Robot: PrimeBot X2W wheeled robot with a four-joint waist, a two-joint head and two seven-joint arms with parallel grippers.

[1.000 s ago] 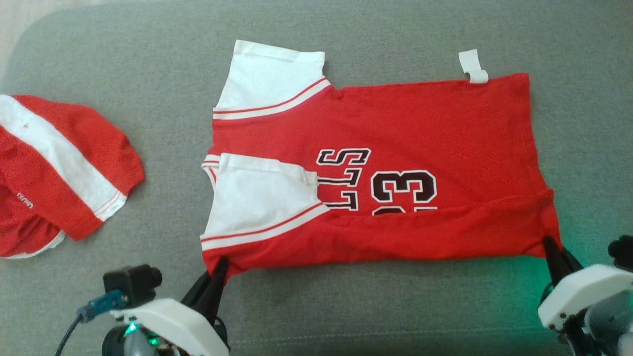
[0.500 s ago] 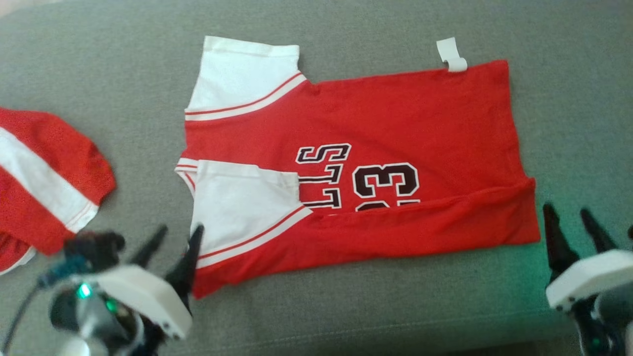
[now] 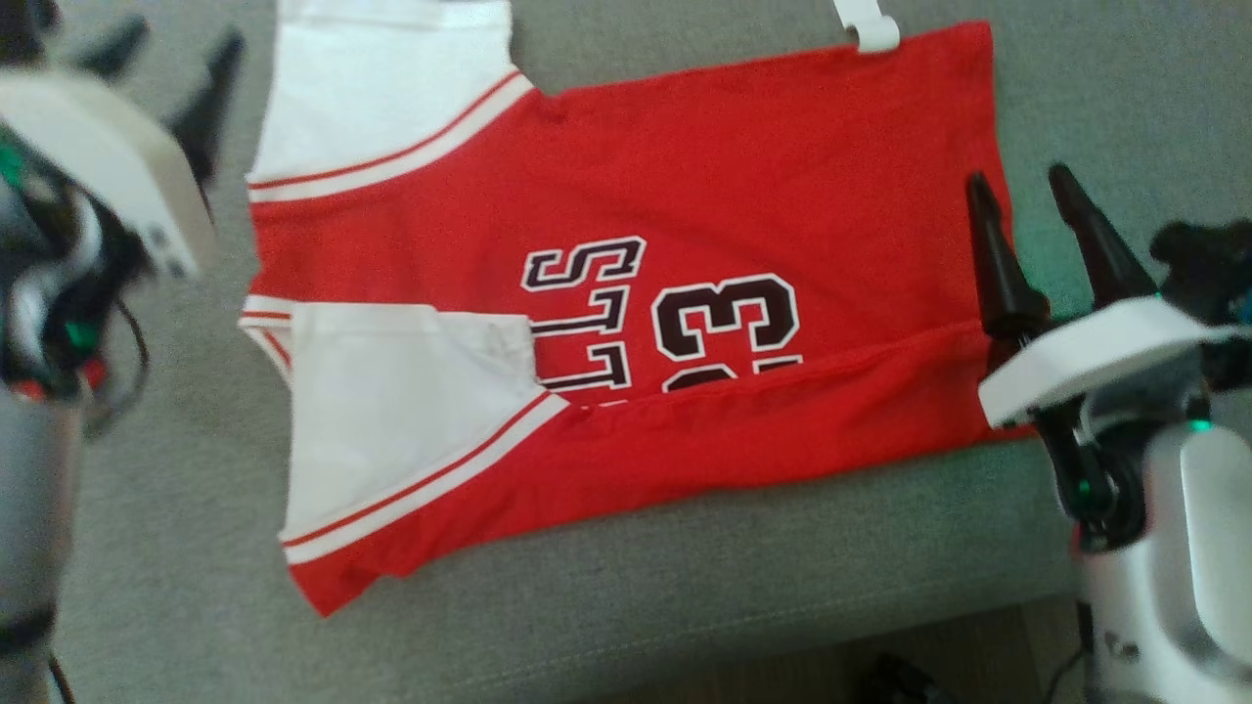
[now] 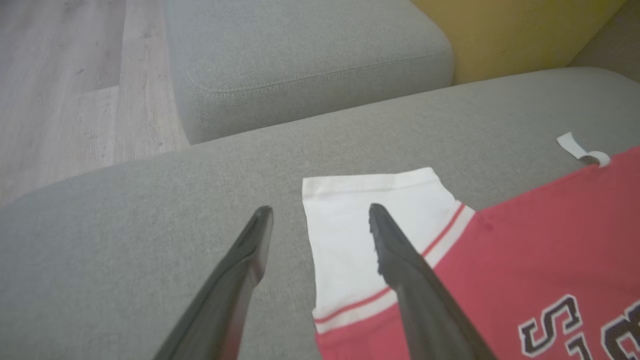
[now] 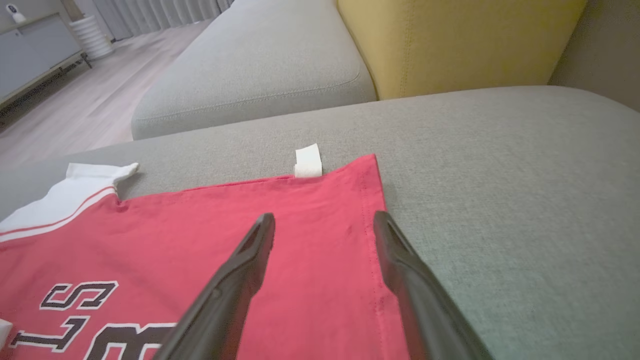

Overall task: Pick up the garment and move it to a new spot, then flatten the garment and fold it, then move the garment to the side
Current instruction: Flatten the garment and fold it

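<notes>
One red jersey [image 3: 782,176], white-sleeved, lies flat on coarse-woven grey cushion [image 3: 685,587].

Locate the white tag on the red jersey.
The white tag sticks out from the jersey's far edge at the top of the head view, near its right corner, lying on the grey cushion beyond the open right hand.

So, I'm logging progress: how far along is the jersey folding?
Done: the red jersey lies flat on the grey sofa cushion, its near long edge folded up over part of the number. In hand: nothing; the left gripper stands open by the far white sleeve, the right gripper open over the hem. Left: fold the far side, finish folding, move it aside.
</notes>
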